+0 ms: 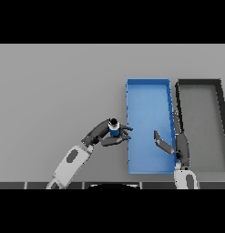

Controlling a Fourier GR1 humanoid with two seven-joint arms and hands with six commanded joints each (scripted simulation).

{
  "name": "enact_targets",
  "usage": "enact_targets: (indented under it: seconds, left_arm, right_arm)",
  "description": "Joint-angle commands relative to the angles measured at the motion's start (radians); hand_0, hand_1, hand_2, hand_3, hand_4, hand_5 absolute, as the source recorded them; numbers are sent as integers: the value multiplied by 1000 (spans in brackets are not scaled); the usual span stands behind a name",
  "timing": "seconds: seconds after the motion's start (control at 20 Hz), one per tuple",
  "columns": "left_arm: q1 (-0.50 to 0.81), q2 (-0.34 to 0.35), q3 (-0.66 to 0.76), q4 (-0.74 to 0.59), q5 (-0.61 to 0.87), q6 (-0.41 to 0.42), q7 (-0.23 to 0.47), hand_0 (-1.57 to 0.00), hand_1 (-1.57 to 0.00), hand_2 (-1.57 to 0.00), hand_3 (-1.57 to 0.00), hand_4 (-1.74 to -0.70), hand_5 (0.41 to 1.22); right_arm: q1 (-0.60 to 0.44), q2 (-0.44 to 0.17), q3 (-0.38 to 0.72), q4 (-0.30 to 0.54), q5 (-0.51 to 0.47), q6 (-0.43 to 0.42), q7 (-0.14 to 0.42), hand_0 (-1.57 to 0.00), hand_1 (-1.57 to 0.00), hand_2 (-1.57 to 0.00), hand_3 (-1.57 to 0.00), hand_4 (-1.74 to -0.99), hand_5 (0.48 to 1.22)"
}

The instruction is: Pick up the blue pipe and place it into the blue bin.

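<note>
Left robot hand is pinched around the blue pipe, held just left of the blue bin. Carry step underway; a rightward shift over the bin is needed before release. Right robot hand is spread, idle.

Pipe in my left hand, just left of the two bins

My left hand is above the table near its front, holding the pipe upright just beside the left wall of the near bin, fingertips reaching to that wall. A second bin stands directly right of the first, their long sides almost touching, both running from front to back. My right hand hangs over the first bin's front right part, thumb over its floor, fingers along the wall between the bins.
</note>
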Motion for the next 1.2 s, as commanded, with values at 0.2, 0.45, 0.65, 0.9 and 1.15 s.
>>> enact_targets:
  seconds: [0.2, 0.45, 0.65, 0.9, 1.15]
  left_arm:
    - [6, -19, 11, 6, -17, -30, -15, -1571, -1571, -1571, -1571, -1467, 1221]
    - [7, -41, 24, -9, -35, -47, -3, -1571, -1571, -1571, -1571, -1467, 1221]
    - [34, -36, 32, -32, -46, -73, 6, -1571, -1571, -1571, -1571, -1467, 1221]
    - [20, -50, 53, -31, -75, -89, 32, -1571, -1571, -1571, -1571, -1467, 1221]
    - [17, -65, 80, -13, -82, -124, -1, -1571, -1571, -1571, -1571, -1466, 1221]
  right_arm:
    - [75, 23, 14, -128, -20, -4, -4, 1, -2, -41, 1, -1195, 648]
    - [-9, -75, 22, -268, -343, 231, 170, 1, -23, -118, -1, -1224, 600]
    - [-150, -161, 60, -323, -452, 308, 354, 1, -9, -104, 0, -1255, 560]
    - [-347, -189, 156, -319, -451, 348, 472, 1, -2, -53, 1, -1296, 556]
    - [-487, -162, 228, -298, -503, 383, 548, 1, 0, -45, 1, -1282, 555]
